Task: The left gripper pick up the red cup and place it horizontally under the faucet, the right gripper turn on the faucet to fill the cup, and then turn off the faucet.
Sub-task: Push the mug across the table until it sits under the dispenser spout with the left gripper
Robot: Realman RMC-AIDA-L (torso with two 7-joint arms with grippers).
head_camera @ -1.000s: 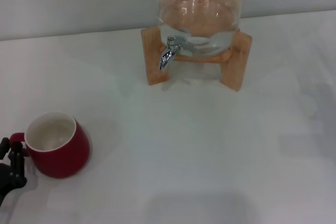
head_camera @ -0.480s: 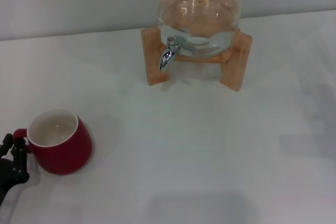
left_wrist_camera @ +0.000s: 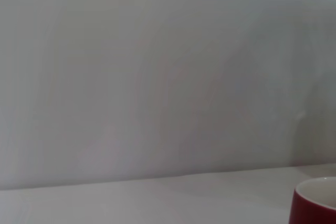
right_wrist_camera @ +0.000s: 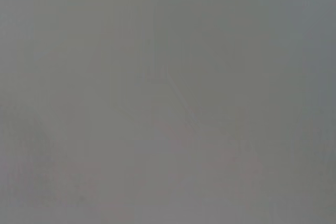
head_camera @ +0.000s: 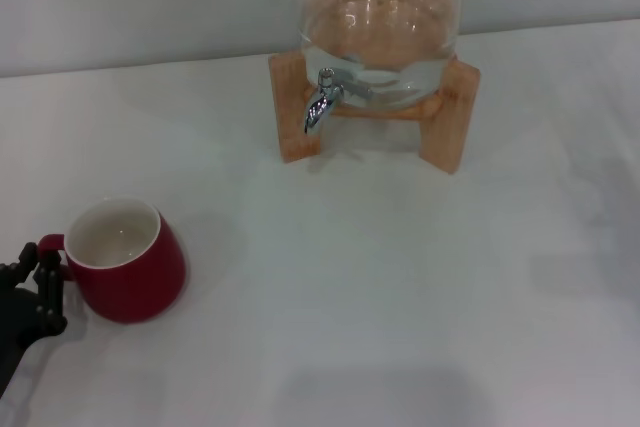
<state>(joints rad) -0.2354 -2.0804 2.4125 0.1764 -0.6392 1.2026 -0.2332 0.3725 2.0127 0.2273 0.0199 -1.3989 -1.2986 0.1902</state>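
The left gripper (head_camera: 40,282) is sitting low at the near left corner of the bench (head_camera: 400,297), its black fingers (head_camera: 48,269) closed around the loop handle of the red cup (head_camera: 125,262). The cup is resting upright, mouth up, white inside showing and apparently empty, well apart from the faucet (head_camera: 320,102), which is poking out of the glass jar (head_camera: 380,27) on its wooden stand (head_camera: 300,117) at the far middle of the bench. In the left wrist view only a sliver of the cup's rim (left_wrist_camera: 317,200) is showing at the corner.

The right gripper is not showing anywhere; its wrist view is giving only a grey blank.

To my eye the step in hand is carrying the cup over to the spout. Doing it well probably means keeping the grip firm on that thin handle so the round body is not swinging or twisting, moving it across and forward without tilting it, and setting the mouth squarely beneath the downturned spout, clear of the stand's near leg. The glossy glaze looks slippery, so a slow, level move seems wise.
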